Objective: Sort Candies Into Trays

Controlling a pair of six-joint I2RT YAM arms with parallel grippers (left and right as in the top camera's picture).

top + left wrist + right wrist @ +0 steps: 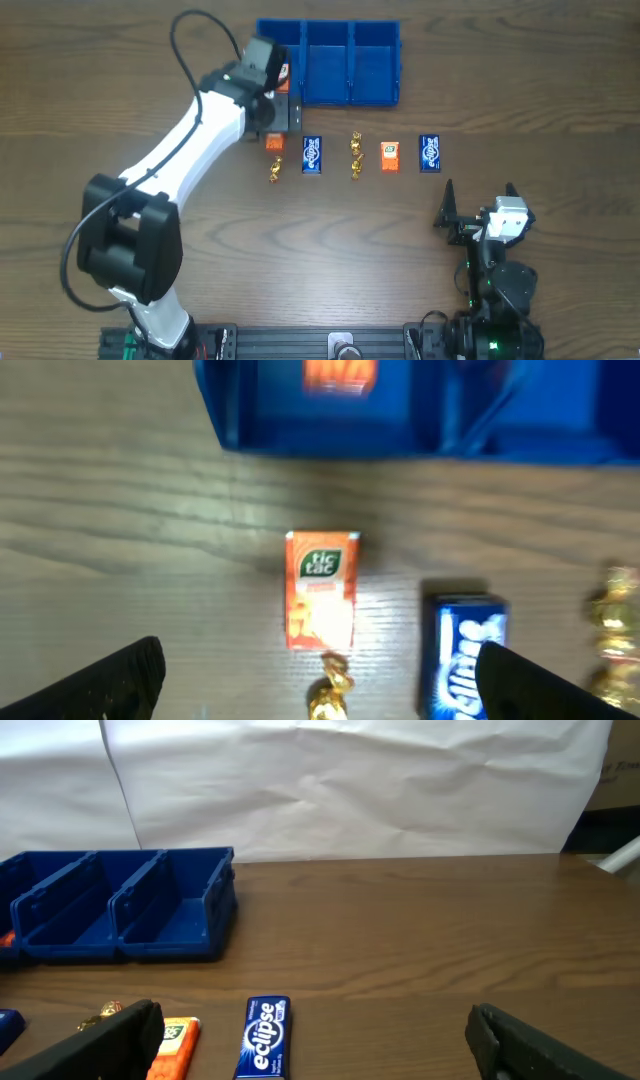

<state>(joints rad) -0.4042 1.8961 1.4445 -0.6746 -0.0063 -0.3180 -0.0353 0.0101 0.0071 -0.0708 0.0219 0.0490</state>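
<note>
So, left gripper [318, 652] hangs wide open right over the orange candy box [321, 588], which lies on the table [560, 90] just beside the blue tray [350, 97]. Right gripper [478, 197] is spread open too.

Blue 3-bin tray [375, 62] at far end of table [120, 60]. Row in front, L to R: 1st orange box [274, 142] w/ gold candy [274, 172] just beside, 1st blue box [312, 154], gold pair [356, 158], 2nd orange box [389, 157], 2nd blue box [430, 153]. L jaws over 1st orange box. R jaws spread, well apart from row.
</note>
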